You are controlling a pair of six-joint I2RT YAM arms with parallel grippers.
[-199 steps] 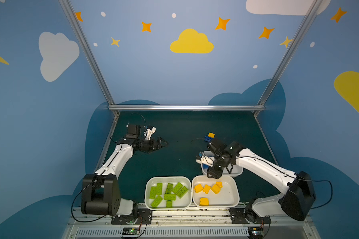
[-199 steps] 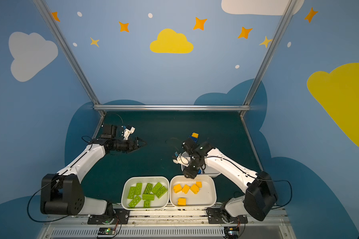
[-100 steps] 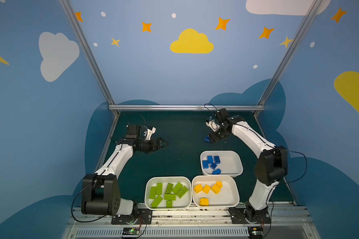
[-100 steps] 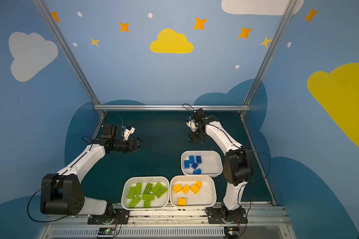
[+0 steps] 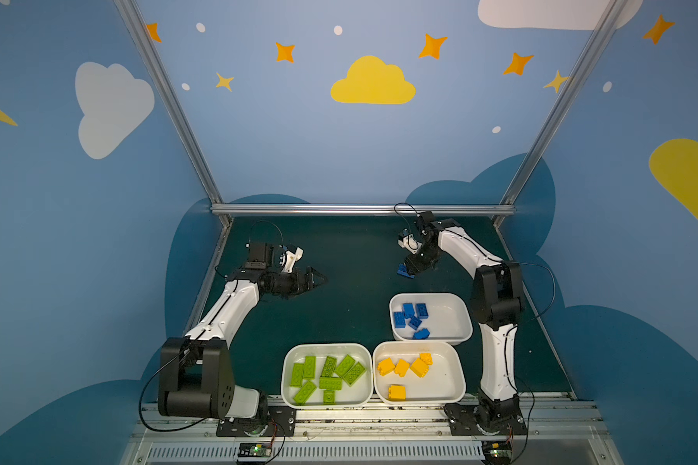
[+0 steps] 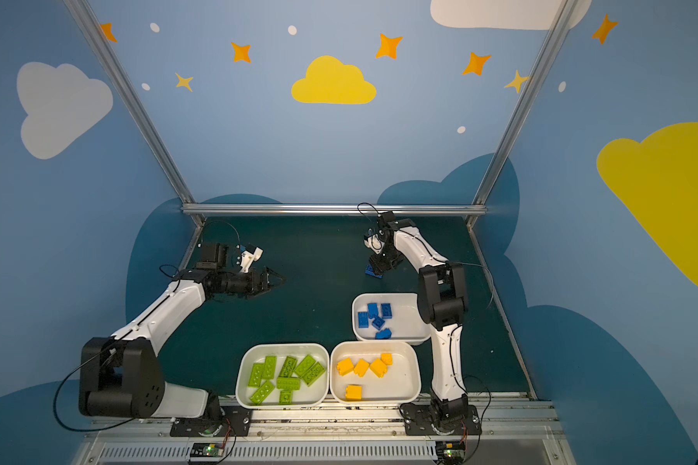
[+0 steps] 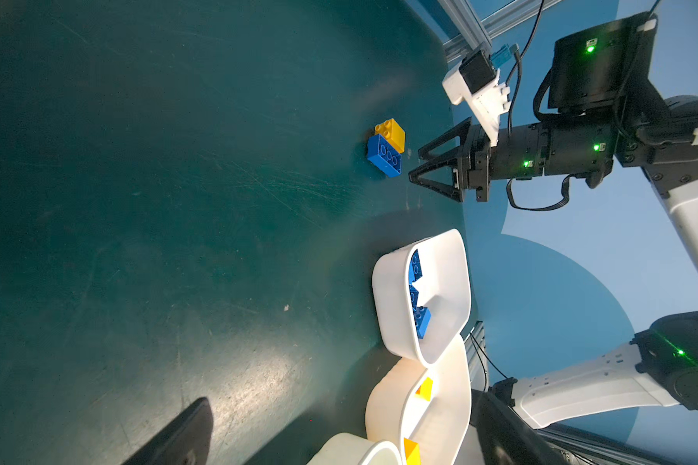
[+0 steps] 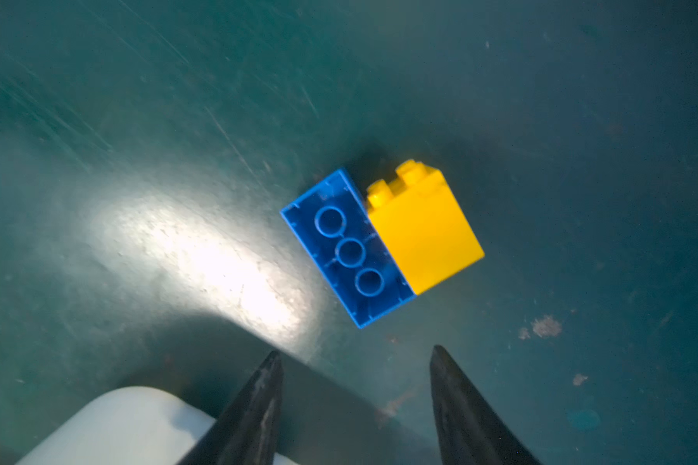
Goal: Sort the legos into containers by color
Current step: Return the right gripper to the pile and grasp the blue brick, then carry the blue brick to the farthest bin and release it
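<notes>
A blue lego (image 8: 347, 247) lies studs-down on the green mat, up against a chunky yellow lego (image 8: 424, 233). My right gripper (image 8: 355, 354) hangs open just short of this pair, with nothing between its fingers. In both top views only the blue lego (image 5: 403, 270) shows under the right gripper (image 5: 411, 266). The left wrist view shows the pair (image 7: 384, 155) just off the right gripper's tips (image 7: 416, 166). My left gripper (image 5: 319, 277) is open and empty at the mat's left. The three containers hold green legos (image 5: 327, 376), yellow legos (image 5: 403, 368) and blue legos (image 5: 412, 320).
The green tray (image 5: 287, 378) and yellow tray (image 5: 458, 378) stand side by side at the front edge. The blue tray (image 5: 448, 318) stands behind the yellow one, close to the right arm's upright link (image 5: 496, 298). A metal rail (image 5: 359, 209) bounds the back.
The right gripper left the blue tray, swung to the back of the mat and came down near the blue and yellow pair. The left arm has not moved.
</notes>
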